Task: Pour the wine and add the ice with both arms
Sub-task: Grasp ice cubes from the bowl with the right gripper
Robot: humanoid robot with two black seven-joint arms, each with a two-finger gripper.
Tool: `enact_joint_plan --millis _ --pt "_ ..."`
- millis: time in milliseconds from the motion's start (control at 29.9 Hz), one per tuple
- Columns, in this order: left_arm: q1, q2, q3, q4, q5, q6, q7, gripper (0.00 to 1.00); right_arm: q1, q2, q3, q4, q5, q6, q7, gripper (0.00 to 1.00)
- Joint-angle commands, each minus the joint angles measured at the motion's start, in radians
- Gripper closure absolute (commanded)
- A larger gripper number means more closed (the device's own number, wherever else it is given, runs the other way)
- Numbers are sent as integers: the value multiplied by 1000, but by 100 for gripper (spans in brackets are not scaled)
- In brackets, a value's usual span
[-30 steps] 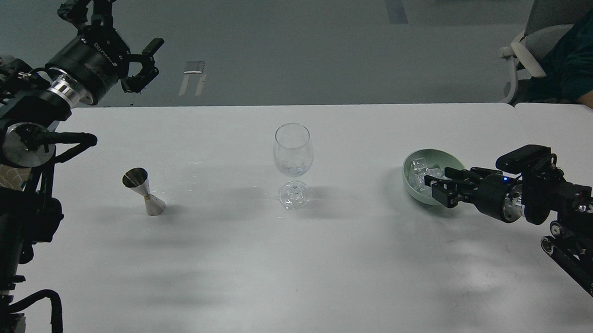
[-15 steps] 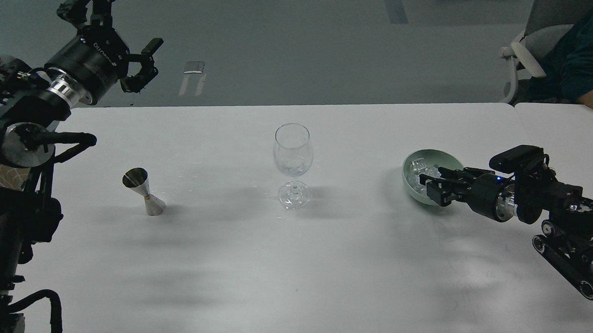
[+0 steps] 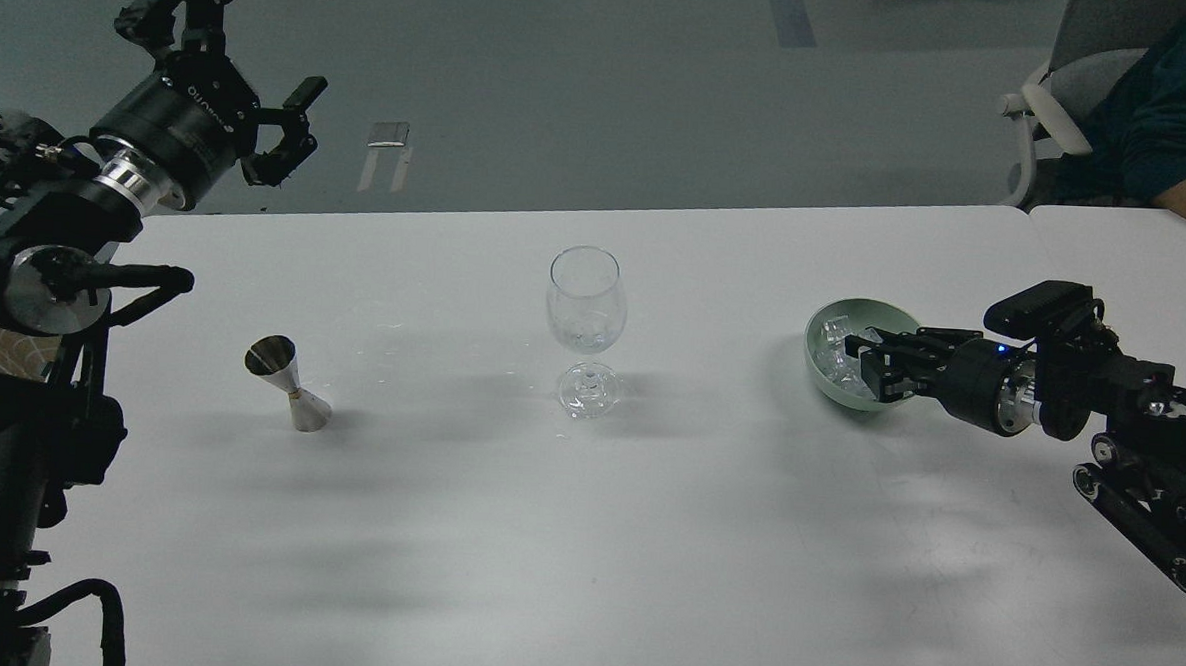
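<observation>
A clear wine glass (image 3: 582,308) stands upright at the table's middle. No stream of wine shows, and I cannot tell whether the glass holds liquid. A steel jigger (image 3: 288,384) stands to its left. A pale green bowl (image 3: 889,316) at the right holds several clear ice cubes (image 3: 835,346). My right gripper (image 3: 867,360) reaches into the bowl from the right, fingers shut among the ice. Whether it touches a cube is hidden. My left gripper (image 3: 279,29) is open and empty, raised high beyond the table's far left corner.
The white table (image 3: 584,533) has wet spots (image 3: 392,349) between jigger and glass. A second table (image 3: 1147,257) joins at the right. A seated person (image 3: 1178,108) on a chair (image 3: 1053,103) is at the far right.
My right gripper closed its fingers and barely moved at the bowl over the ice. The left arm, glass and jigger have stayed still.
</observation>
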Motion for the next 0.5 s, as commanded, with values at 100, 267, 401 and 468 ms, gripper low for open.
enact_joint_plan --millis 100,267,401,468 --pt "-2 10 0 -1 4 0 -1 2 59 -183 38 250 133 16 -1 100" --pt "-2 6 0 0 9 0 -1 2 146 -260 35 407 167 63 -4 100" --pt "-3 1 0 0 41 -2 -1 2 243 -259 1 450 168 106 -4 100" --pt "-3 0 0 0 44 0 0 2 318 -251 -57 450 174 109 -4 100"
